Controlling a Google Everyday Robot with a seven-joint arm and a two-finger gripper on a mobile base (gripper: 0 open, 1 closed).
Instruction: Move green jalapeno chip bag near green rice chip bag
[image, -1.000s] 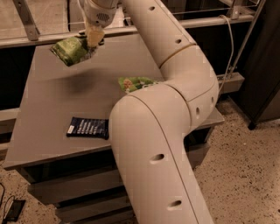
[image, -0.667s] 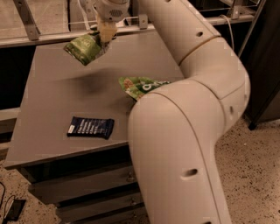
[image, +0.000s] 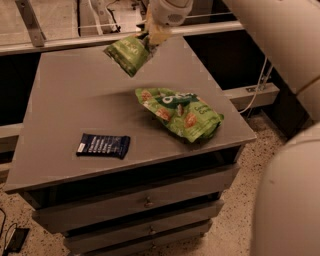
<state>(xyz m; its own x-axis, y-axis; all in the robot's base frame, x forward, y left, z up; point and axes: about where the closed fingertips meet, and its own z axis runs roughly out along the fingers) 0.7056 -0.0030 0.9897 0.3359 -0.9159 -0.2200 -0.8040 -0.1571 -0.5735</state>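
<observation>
The green jalapeno chip bag (image: 127, 53), small and pale yellow-green, hangs in the air above the back of the grey cabinet top. My gripper (image: 150, 38) is shut on its right edge and holds it clear of the surface. The green rice chip bag (image: 181, 112), larger and bright green with orange chip pictures, lies flat on the right half of the top, a little in front of and to the right of the held bag.
A dark blue snack packet (image: 103, 145) lies on the front left of the cabinet top (image: 65, 95). My white arm (image: 285, 45) fills the right side. Drawers sit below the top; a speckled floor lies to the right.
My gripper has carried the jalapeno bag to the right, from over the back left of the top toward the rice bag. The arm has swung right, uncovering the rice bag.
</observation>
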